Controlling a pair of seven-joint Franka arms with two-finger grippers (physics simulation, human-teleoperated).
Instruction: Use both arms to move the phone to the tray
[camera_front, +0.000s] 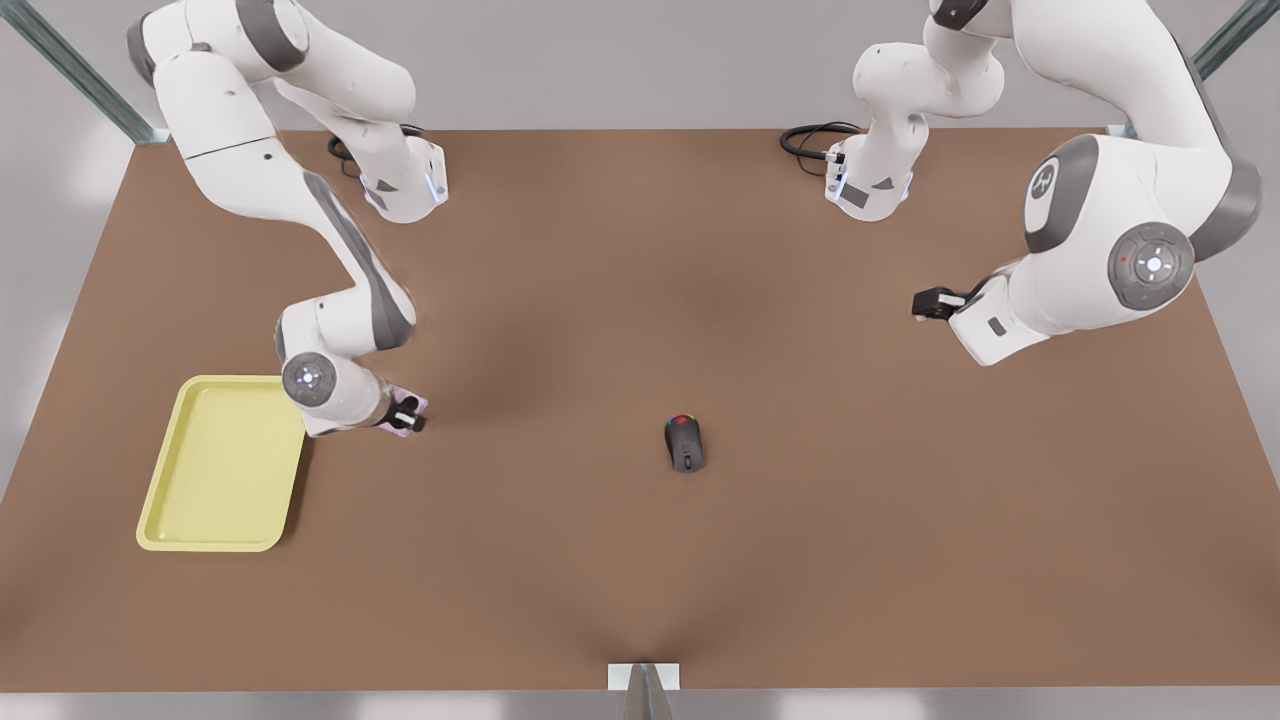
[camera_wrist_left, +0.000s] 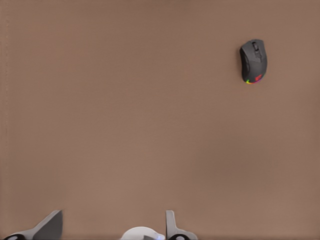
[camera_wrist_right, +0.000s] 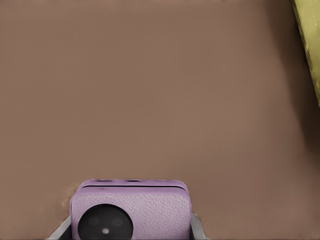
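The pale pink phone hangs just above the table, a short way to the front view's right of the pale yellow tray. My right gripper is shut on it. In the right wrist view the phone sits between the fingers with its black camera circle facing up, and the tray's rim shows at the edge. My left gripper waits high at the front view's right, open and holding nothing; its fingers stand wide apart over bare table.
A dark grey computer mouse with coloured lights lies near the table's middle, also seen from the left wrist. The two arm bases stand at the table's back edge with black cables. The brown table extends bare around the tray.
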